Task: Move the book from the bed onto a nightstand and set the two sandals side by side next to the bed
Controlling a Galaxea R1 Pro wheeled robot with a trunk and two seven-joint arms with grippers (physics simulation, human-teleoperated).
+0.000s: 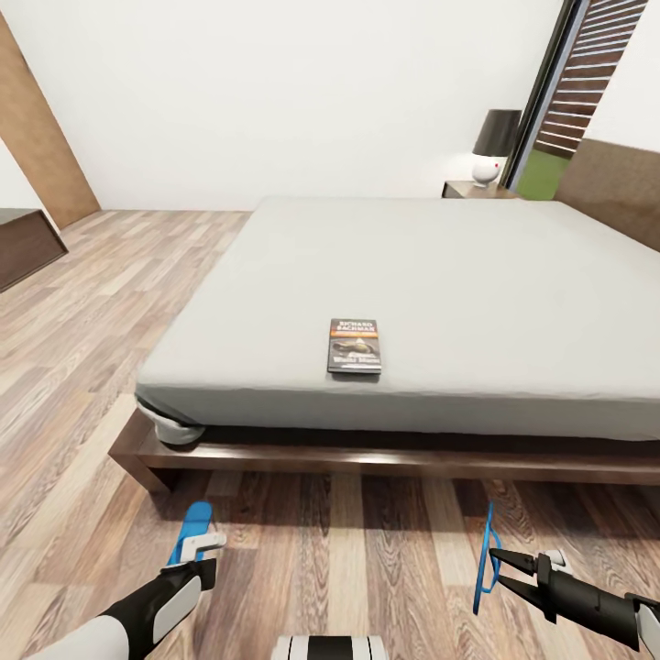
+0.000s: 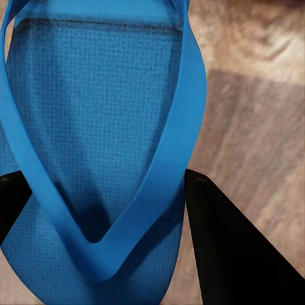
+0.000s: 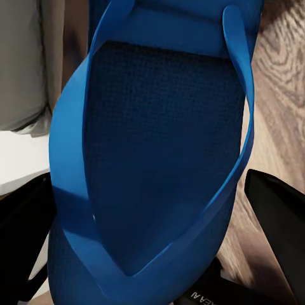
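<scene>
The book [image 1: 354, 346] lies flat near the front edge of the bed [image 1: 440, 275], its dark cover facing up. Above the wood floor in front of the bed, my left gripper [image 1: 196, 553] is shut across one blue sandal [image 1: 193, 523] [image 2: 95, 146], a black finger [image 2: 229, 248] pressing each side. My right gripper [image 1: 498, 563] is shut on the other sandal [image 1: 486, 559] [image 3: 159, 159], which is held on its edge with its strap side toward the wrist camera. A nightstand [image 1: 469, 190] stands at the bed's far right corner.
A lamp [image 1: 495, 145] with a dark shade sits on the nightstand. A dark brown dresser [image 1: 23, 243] is at the far left. The bed's wooden frame [image 1: 367, 458] juts out low ahead of both grippers. Open plank floor [image 1: 110, 302] runs along the bed's left side.
</scene>
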